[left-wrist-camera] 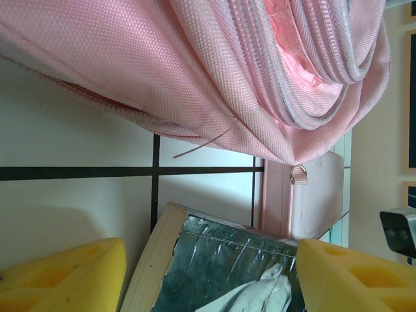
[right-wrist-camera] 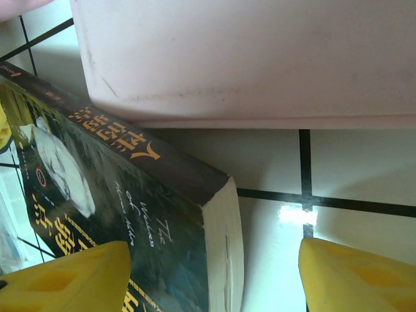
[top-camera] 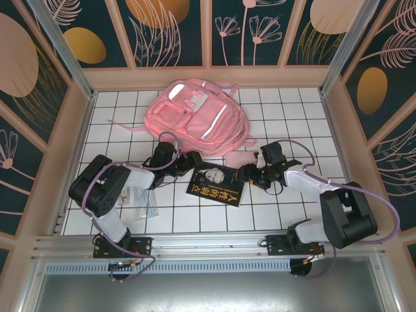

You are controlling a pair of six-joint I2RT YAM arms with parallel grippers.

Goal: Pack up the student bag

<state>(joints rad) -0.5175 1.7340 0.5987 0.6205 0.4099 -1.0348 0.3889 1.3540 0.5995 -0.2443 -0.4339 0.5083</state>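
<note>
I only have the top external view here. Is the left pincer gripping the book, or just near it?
Observer: Just near it. From the left wrist, the left pincer stands open, with the book lying flat and one corner between its yellow fingers.
Operator: What about the right side?
Observer: From the right wrist, the right pincer is open too. The book's page-edge corner sits nearer one finger, and there is bare tile by the other.
</note>
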